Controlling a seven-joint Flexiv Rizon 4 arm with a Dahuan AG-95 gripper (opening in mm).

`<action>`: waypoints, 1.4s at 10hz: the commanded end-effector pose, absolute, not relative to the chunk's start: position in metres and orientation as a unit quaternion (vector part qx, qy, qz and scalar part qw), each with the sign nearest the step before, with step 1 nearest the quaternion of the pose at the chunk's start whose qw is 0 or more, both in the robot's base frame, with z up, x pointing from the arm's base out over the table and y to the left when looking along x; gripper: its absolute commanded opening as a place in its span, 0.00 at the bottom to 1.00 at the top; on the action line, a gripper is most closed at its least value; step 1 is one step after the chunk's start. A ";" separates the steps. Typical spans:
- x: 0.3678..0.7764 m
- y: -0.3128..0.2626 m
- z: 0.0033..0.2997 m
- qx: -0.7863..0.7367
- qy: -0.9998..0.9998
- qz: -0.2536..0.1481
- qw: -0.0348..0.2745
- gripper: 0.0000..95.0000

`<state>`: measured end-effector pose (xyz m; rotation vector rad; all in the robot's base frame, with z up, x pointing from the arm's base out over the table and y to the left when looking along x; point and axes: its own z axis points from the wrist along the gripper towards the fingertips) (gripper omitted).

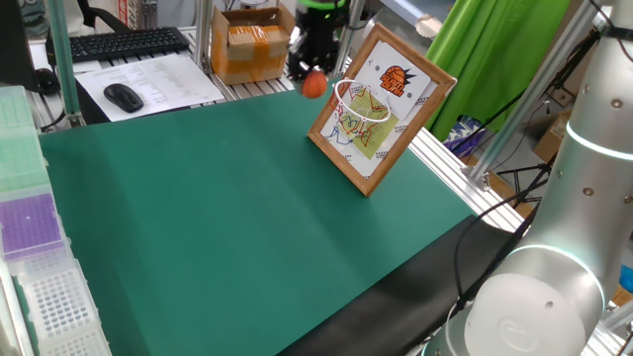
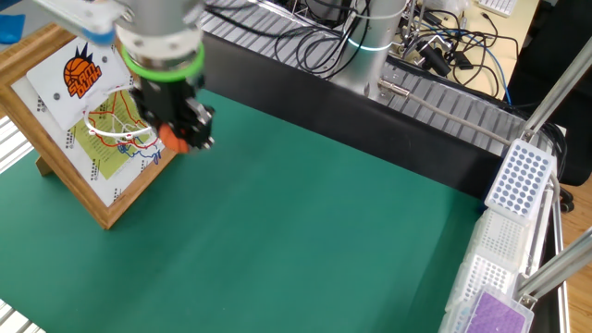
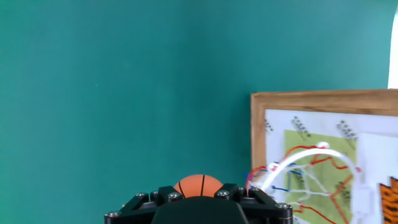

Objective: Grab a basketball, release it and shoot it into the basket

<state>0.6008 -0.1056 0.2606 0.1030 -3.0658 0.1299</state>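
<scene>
Carry phase, ball in the air: basketball [image 1: 314, 85] pinched between the fingers of the gripper [image 1: 313, 75], jaws narrowed right onto it, held up off the green table [image 1: 227, 227] and just beside the basket [image 1: 358, 100], on its outer side. Not over the ring yet, judging by the hand view, where the white hoop [image 3: 311, 163] sits off to the right of the ball [image 3: 198, 186] rather than beneath it. Grab done, then; release and shot not yet made. Next move, as a judgement: slide across until centred above the ring, then open cleanly so the ball drops through the net instead of clipping the rim or bouncing off the wood-framed board [image 2: 67, 176]. From one fixed view, a keyboard [image 1: 119, 43], a computer mouse [image 1: 124, 97] and a brown cardboard box [image 1: 249, 42] behind the scene, nowhere in the hand view. From the other fixed view, ball [image 2: 173, 140] and ring [image 2: 118, 125] seemingly overlapping, plus pipette-tip racks [image 2: 518, 176] at the table's far corner. Only the hand view and the first fixed view exposing the sideways gap between ball and hoop.
</scene>
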 end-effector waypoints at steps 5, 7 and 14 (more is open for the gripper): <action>0.601 -0.145 0.272 0.061 -0.996 0.047 0.033 0.40; 0.598 -0.160 0.274 0.073 -0.996 0.050 0.034 0.40; 0.597 -0.196 0.260 0.116 -0.991 0.067 0.029 0.40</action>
